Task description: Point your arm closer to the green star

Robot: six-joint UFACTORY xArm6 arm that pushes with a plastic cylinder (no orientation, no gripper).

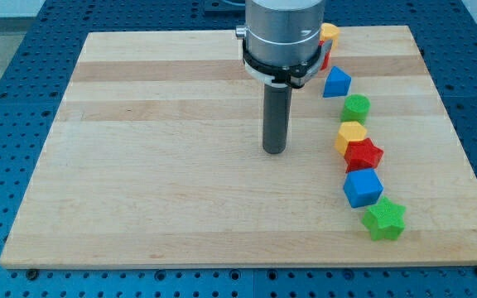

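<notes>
On the pale wooden tabletop (156, 165), the green star-shaped block (384, 219) lies near the view's bottom right, at the lower end of a curving line of blocks. Just above it and touching sits a blue cube (362, 188), then a red star-shaped block (363, 154), a yellow hexagonal block (351, 134), a green round block (356, 107), a blue triangular block (336, 82) and, furthest up, a yellow block (329, 33) partly hidden behind the arm. My tip (274, 151) rests on bare wood, well apart from the green star, up and to its left. The end effector is a plain dark rod, grasping nothing.
</notes>
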